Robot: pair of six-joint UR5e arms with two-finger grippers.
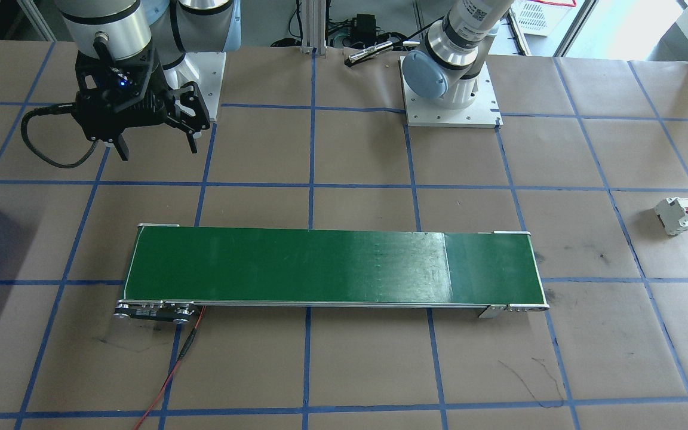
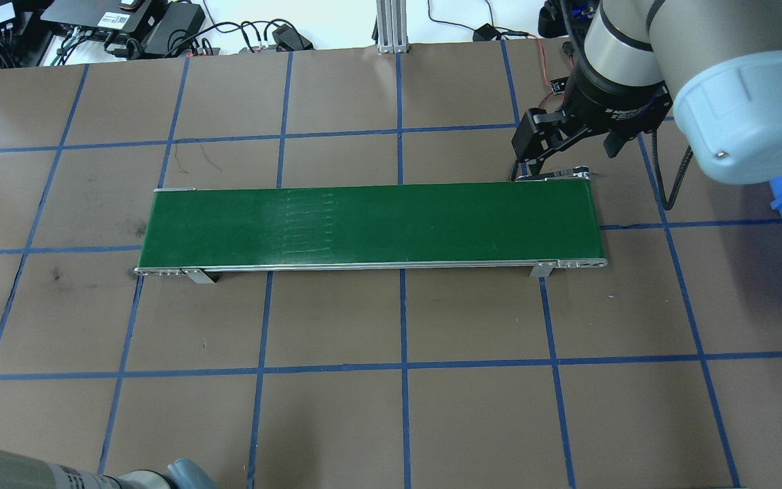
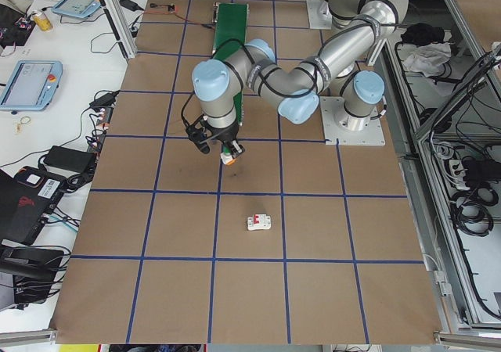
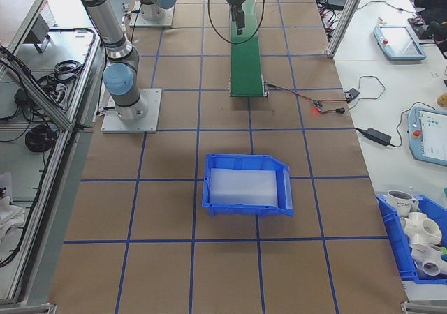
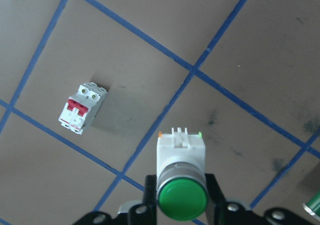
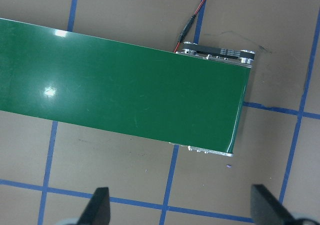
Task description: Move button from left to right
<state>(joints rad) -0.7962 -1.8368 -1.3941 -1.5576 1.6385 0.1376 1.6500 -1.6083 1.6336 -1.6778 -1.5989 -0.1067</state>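
Green-capped button (image 5: 181, 177) clamped between the left gripper (image 5: 181, 205) fingers, held above the brown paper table (image 5: 250, 50), white body pointing toward twelve o'clock. Gripper fingers mostly hidden behind the cap and cut off at the bottom edge. White breaker (image 5: 81, 108) lay at ten o'clock of the button, well apart. Right gripper (image 1: 156, 143) hung with jaws wide apart, empty, near the green conveyor (image 1: 332, 269).

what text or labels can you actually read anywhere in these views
None reads in full.
Right gripper: white brand print on its wrist band, too blurred.
Left arm: a label with a code, too small.
Mug: dark lettering, too small.
Circuit breaker: no legible marking.
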